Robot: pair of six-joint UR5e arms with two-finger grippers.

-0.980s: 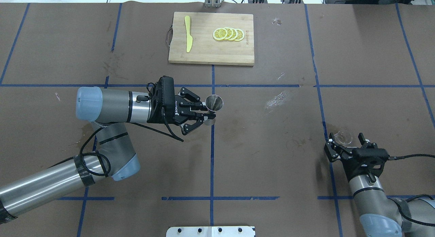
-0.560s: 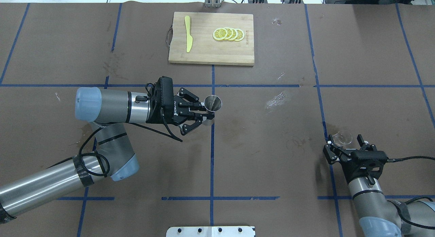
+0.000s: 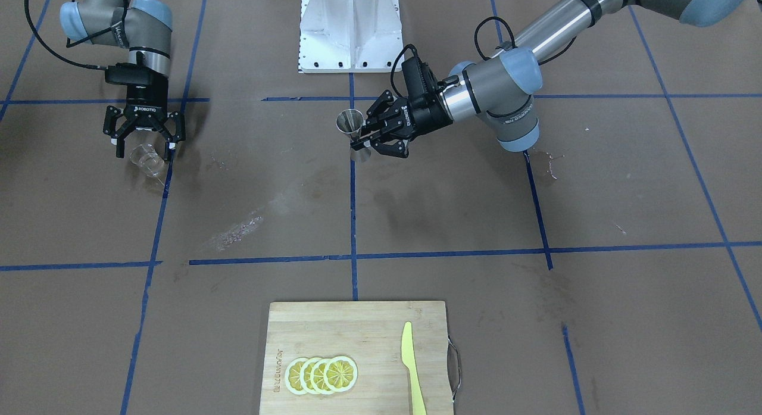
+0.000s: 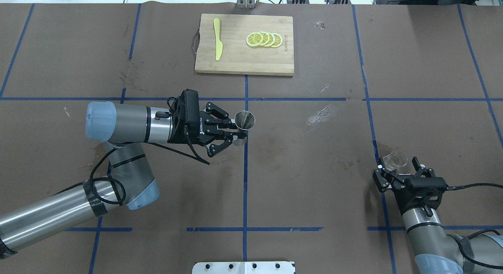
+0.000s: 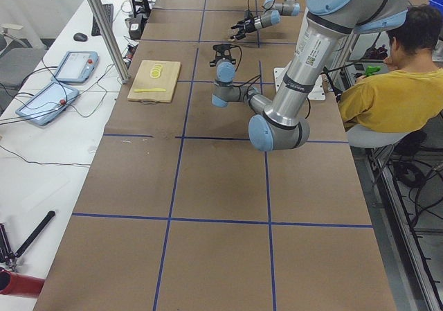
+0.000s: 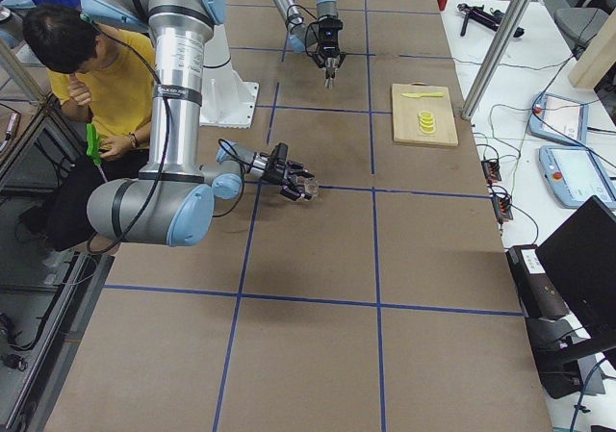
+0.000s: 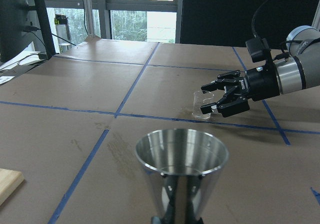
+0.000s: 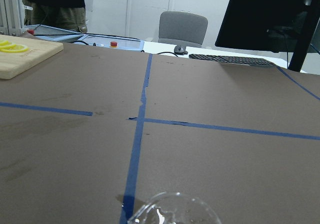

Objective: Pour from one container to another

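1. Two grippers are in two different states. The left gripper [image 4: 237,133] is clamped on the narrow waist of the steel jigger [image 4: 245,120] and holds it upright, mouth up, near the middle of the table [image 4: 314,187]. Its foot hangs well above the paper.
2. The right gripper [image 3: 144,143] is spread wide and has hold of nothing. The glass cup [image 4: 394,159] sits on the table at the robot's right, at the fingertips and partly between them. We cannot tell whether either finger touches it, or whether it holds any liquid.
3. We judge the step in hand to be the grasp of the cup, with the pour itself not yet begun.
4. Our first worry is the grasp. The cup is short, round and thin-rimmed. If one finger meets it before the other, it may slide or tip over instead of being caught.
5. Our second is the carry. Cup and jigger are well apart, so a shallow pinch at the fingertips could let the smooth glass slip on the way across.
6. Our third is the pour. The jigger's mouth is small, so a tilt begun off-centre or too fast would send the contents onto the paper.
7. Lastly, the jigger is held only at its waist, so a knock from the cup could turn it in the grip.
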